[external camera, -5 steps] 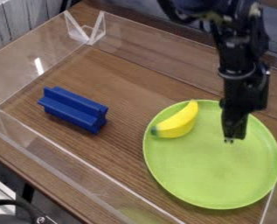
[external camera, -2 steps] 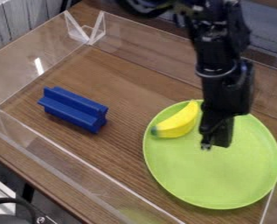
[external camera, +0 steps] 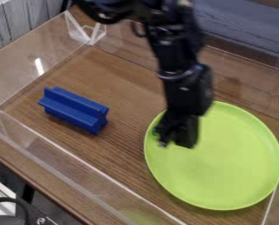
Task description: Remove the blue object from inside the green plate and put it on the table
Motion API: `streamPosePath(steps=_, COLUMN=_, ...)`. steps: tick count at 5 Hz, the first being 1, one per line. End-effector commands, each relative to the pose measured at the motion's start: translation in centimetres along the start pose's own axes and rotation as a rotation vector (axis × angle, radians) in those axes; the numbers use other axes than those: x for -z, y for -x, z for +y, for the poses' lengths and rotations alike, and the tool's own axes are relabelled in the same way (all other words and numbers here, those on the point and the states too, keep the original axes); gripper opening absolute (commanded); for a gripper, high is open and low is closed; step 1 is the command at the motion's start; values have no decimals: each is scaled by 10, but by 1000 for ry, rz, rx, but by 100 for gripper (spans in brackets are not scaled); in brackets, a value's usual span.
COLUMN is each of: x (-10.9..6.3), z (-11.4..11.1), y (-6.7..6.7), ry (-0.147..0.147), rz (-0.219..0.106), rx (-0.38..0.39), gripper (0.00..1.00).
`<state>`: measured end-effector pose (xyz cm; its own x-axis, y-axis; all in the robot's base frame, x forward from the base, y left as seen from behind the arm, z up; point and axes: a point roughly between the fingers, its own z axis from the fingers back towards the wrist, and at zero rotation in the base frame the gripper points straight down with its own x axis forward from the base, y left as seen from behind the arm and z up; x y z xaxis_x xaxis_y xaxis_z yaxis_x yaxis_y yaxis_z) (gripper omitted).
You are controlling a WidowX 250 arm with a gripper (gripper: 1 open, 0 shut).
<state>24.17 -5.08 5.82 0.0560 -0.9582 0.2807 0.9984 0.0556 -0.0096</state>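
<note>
The blue object (external camera: 73, 109), a dark ridged block, lies on the brown table (external camera: 118, 70) at the left, well outside the green plate (external camera: 230, 167). My gripper (external camera: 177, 138) hangs from the black arm over the plate's left part, its fingertips close to the plate surface. The fingers look shut, with nothing visible between them. A yellow banana that lay on the plate's left side is almost wholly hidden behind the gripper.
Low clear acrylic walls (external camera: 41, 154) run around the table's edges. A clear folded piece (external camera: 83, 28) stands at the back left corner. Bare wood lies between the block and the plate.
The arm has swung left across the plate, from its right-middle to its left part, and now covers the banana. The blue block has not moved.
</note>
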Motion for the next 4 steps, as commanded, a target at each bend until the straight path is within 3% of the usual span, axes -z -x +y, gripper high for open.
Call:
streamPosePath(steps=1, x=-13, z=-4, y=29, ry=-47, rz=-7, rx=19, gripper=0)
streamPosePath(steps=2, x=-12, z=-17, y=53, ry=-44, rz=-8, rx=29, gripper=100)
streamPosePath(steps=3, x=-10, z=-26, y=60, ry=-21, rz=-12, rx=29, gripper=0)
streamPosePath(steps=4, x=-8, z=-24, y=60, ry=-14, rz=-9, rx=7, gripper=0)
